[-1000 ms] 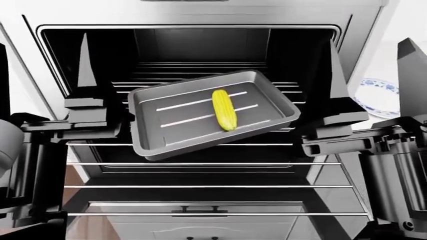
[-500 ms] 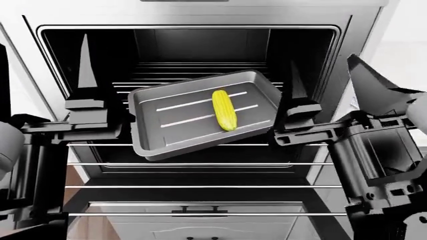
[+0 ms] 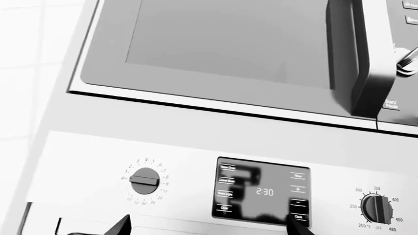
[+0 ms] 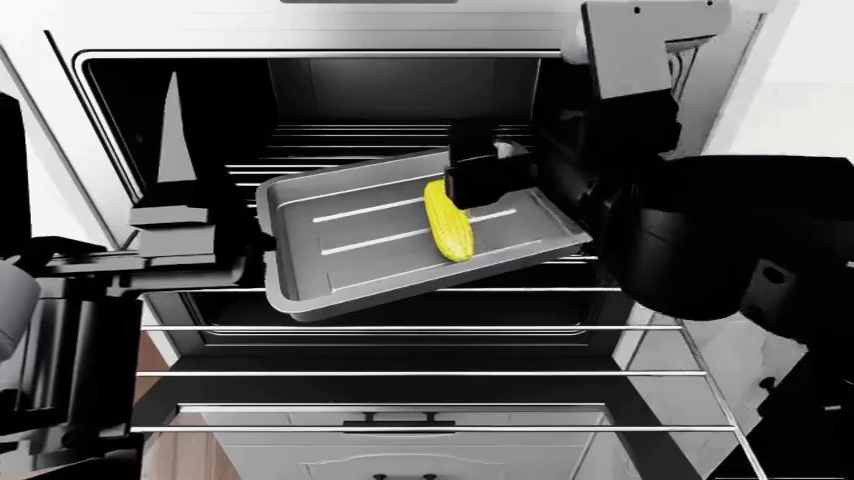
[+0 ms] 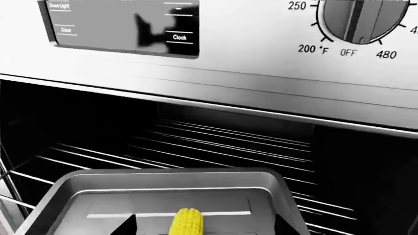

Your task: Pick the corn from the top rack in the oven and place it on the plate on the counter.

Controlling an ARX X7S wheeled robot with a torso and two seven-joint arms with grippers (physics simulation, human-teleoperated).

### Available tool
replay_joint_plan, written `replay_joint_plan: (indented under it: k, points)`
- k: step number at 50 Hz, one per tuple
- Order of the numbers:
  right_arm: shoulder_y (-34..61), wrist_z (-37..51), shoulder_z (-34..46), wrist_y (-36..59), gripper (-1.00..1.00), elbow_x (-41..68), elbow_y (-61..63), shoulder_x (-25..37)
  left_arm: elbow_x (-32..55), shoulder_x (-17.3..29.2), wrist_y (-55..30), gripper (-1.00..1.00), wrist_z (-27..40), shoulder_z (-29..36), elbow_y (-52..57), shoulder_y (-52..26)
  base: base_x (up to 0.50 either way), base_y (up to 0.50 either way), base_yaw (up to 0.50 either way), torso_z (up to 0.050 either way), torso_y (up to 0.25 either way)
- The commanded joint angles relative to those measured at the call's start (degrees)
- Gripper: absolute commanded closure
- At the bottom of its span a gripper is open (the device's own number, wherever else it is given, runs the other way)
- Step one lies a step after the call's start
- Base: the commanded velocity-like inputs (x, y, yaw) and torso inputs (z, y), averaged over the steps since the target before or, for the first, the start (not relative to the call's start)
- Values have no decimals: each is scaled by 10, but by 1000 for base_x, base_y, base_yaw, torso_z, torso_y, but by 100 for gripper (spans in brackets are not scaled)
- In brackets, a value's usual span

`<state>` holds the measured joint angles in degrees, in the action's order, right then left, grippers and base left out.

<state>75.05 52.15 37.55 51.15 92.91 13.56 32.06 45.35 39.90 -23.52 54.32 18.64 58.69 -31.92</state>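
The yellow corn (image 4: 450, 228) lies in a grey baking tray (image 4: 334, 255) that sits on the top rack (image 4: 247, 170) of the open oven (image 4: 387, 70). My right gripper (image 4: 514, 175) is in front of the oven cavity, just over the corn's far end. In the right wrist view the corn (image 5: 187, 223) shows between the two spread fingertips of the right gripper (image 5: 206, 227), which is open and empty. My left gripper (image 4: 91, 110) is open at the oven's left edge, fingers pointing up; it (image 3: 209, 227) faces the control panel. My right arm hides the plate.
Several more wire racks (image 4: 414, 373) run below the tray, pulled towards me. The oven control panel with a display (image 3: 261, 191) and knobs (image 3: 145, 180) is above the cavity, with a microwave (image 3: 228, 44) above it. The tray's raised rim (image 5: 163, 174) surrounds the corn.
My right arm has swung up and in from the right, bringing its gripper over the tray and the corn's far end; it now covers the plate. The left arm, the tray and the corn have not moved.
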Motion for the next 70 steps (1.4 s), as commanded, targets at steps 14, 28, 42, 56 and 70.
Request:
replay_joint_plan:
  k: [14, 28, 42, 56, 70]
  points:
    - [98, -61, 109, 37, -100, -62, -253, -126, 2, 2, 6, -100, 19, 32, 2, -20, 0, 0, 0, 0, 0]
    - [65, -92, 97, -1, -100, -51, -288, -161, -4, 6, 18, -100, 21, 46, -4, -20, 0, 0, 0, 0, 0]
    - [38, -107, 126, -14, -100, -92, -306, -155, -10, 6, 27, -100, 22, 59, -9, -21, 0, 0, 0, 0, 0]
    - [21, -87, 142, -1, -100, -92, -268, -141, -12, 9, 35, -100, 26, 65, -10, -20, 0, 0, 0, 0, 0]
    - [30, -73, 162, 23, -100, -98, -265, -137, -23, 9, 50, -100, 23, 72, -17, -12, 0, 0, 0, 0, 0]
